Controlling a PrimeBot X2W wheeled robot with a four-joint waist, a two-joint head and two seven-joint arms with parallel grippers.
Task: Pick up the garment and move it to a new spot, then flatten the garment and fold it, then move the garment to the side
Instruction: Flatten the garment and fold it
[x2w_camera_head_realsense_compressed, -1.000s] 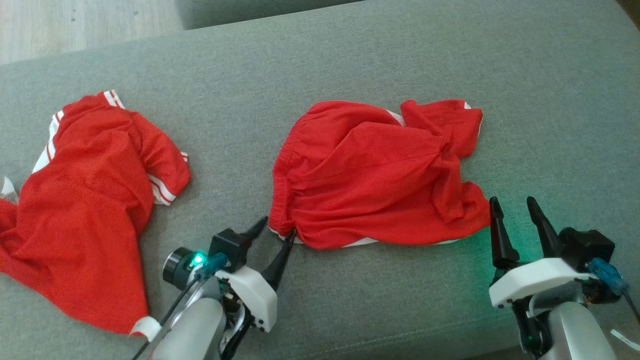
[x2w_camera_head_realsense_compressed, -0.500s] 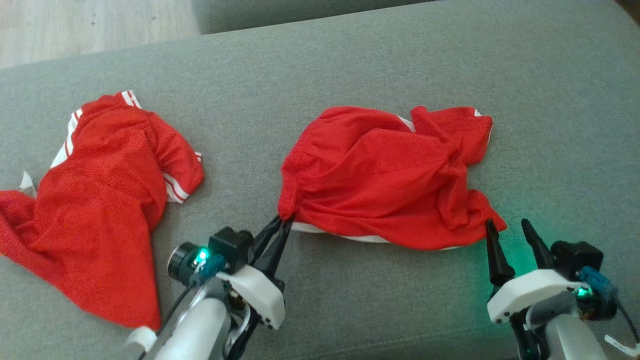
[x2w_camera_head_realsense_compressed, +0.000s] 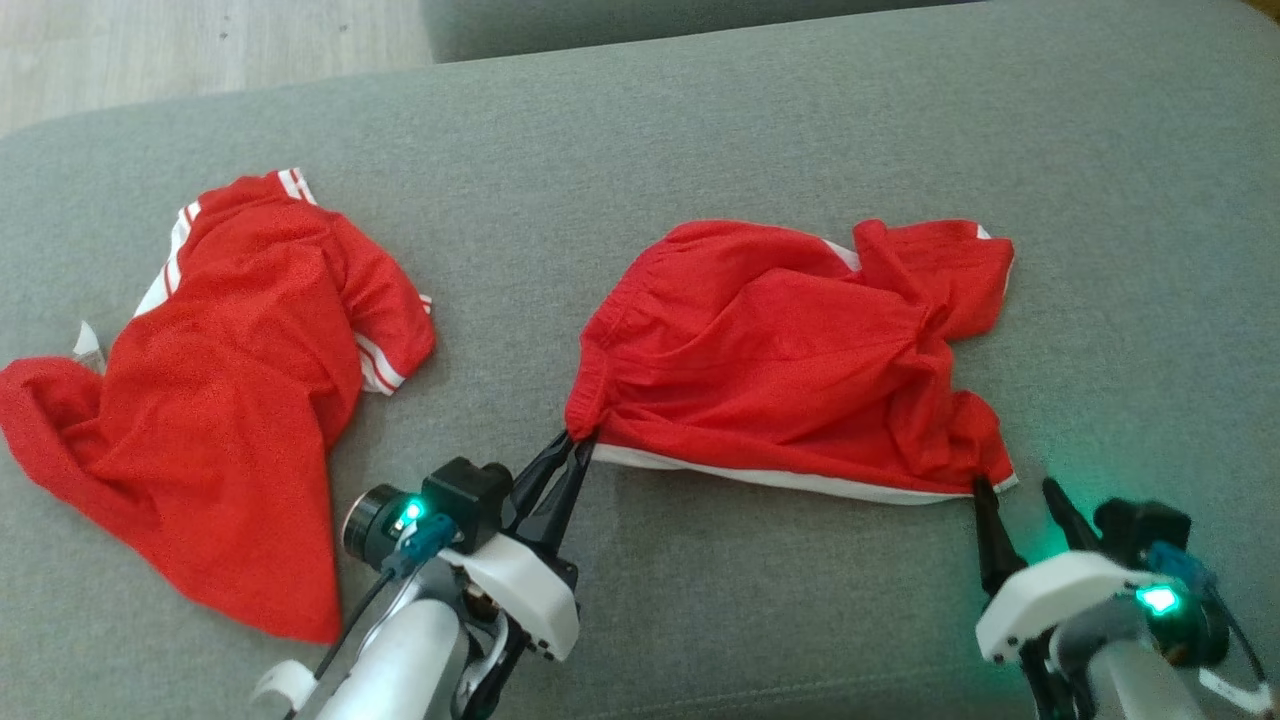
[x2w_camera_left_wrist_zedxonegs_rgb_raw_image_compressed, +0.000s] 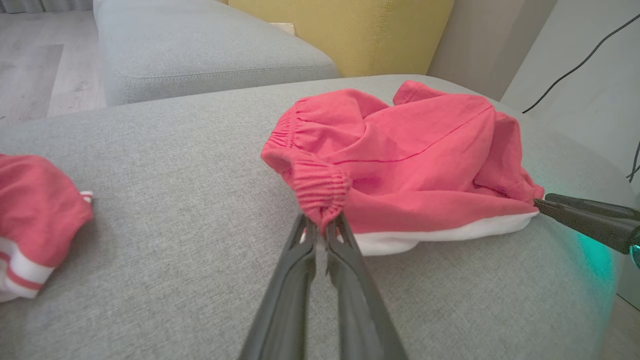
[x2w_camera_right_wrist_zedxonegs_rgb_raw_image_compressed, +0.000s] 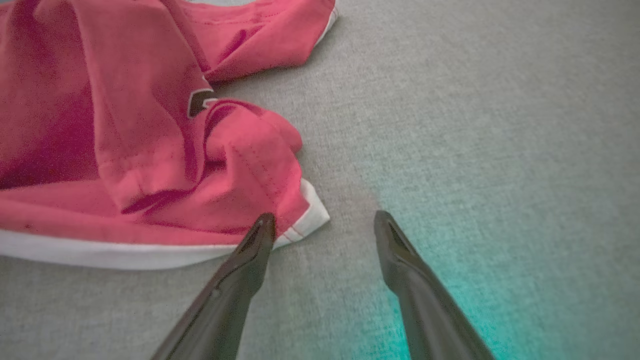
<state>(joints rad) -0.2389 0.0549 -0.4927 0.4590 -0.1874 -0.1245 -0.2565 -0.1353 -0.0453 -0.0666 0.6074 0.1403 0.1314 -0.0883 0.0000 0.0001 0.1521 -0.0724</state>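
- Garment (x2w_camera_head_realsense_compressed: 790, 370): red shorts with white trim, found crumpled at the centre of the frame in the head view, on the grey sofa seat (x2w_camera_head_realsense_compressed: 700, 130). It is judged not yet lifted.
- Left hand (x2w_camera_head_realsense_compressed: 575, 445): closed tight on the gathered waistband (x2w_camera_left_wrist_zedxonegs_rgb_raw_image_compressed: 320, 187) at the garment's lower-left corner. A corner is probably taken so that the cloth can be carried and later drawn flat.
- Right hand (x2w_camera_head_realsense_compressed: 1014, 486): fingers spread wide, nothing held. It is set at the garment's lower-right corner, seemingly for a matching grip.
- Second red garment (x2w_camera_head_realsense_compressed: 230, 400): laid at the left of the frame, well apart from both hands and untouched.
- Left wrist view: the bunched elastic pinched between the closed fingers is made plain, a detail too small to read from the head. A yellow cushion (x2w_camera_left_wrist_zedxonegs_rgb_raw_image_compressed: 350, 30) is seen beyond the sofa.
- Right wrist view: the white hem corner (x2w_camera_right_wrist_zedxonegs_rgb_raw_image_compressed: 310, 220) is shown just inside the open fingers, beside one fingertip, with the other over bare sofa. A dark emblem (x2w_camera_right_wrist_zedxonegs_rgb_raw_image_compressed: 200, 102) on the cloth is also recorded.
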